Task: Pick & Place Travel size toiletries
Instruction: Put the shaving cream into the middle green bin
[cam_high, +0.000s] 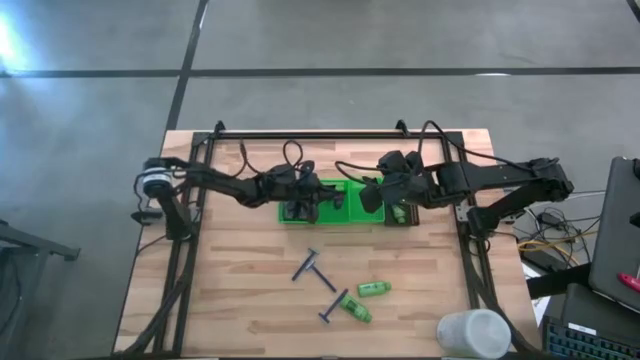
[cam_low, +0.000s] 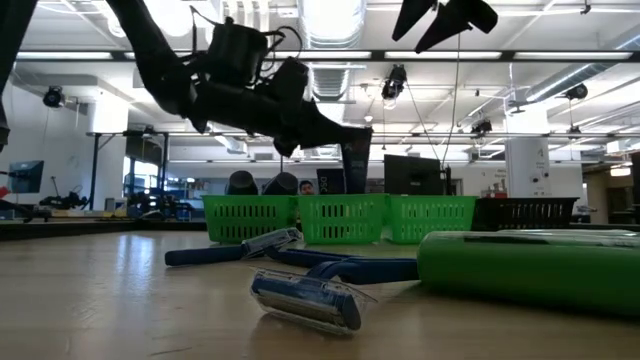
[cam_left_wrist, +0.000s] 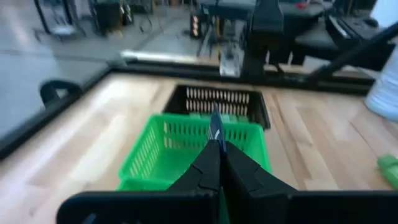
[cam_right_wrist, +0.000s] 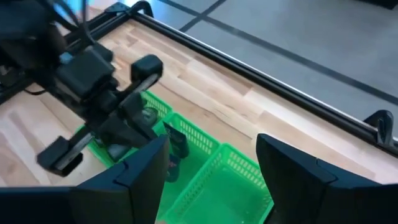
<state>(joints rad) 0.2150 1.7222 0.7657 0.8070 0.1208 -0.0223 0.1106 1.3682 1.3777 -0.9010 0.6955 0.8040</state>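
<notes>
- While we hover our left gripper over the green tray, it's pinching a dark tube.
- Our right gripper is partly open near the tray's right end.

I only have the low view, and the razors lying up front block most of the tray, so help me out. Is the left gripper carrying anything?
Observer: Yes. The left gripper is shut on a thin dark piece, apparently a held tube, above the green tray.
Operator: And the right gripper?
Observer: The right gripper is open with nothing between its fingers, also above the tray.
Operator: What is left out on the table?
Observer: Two loose razors and two green mini bottles, all lying apart from the tray.
</notes>
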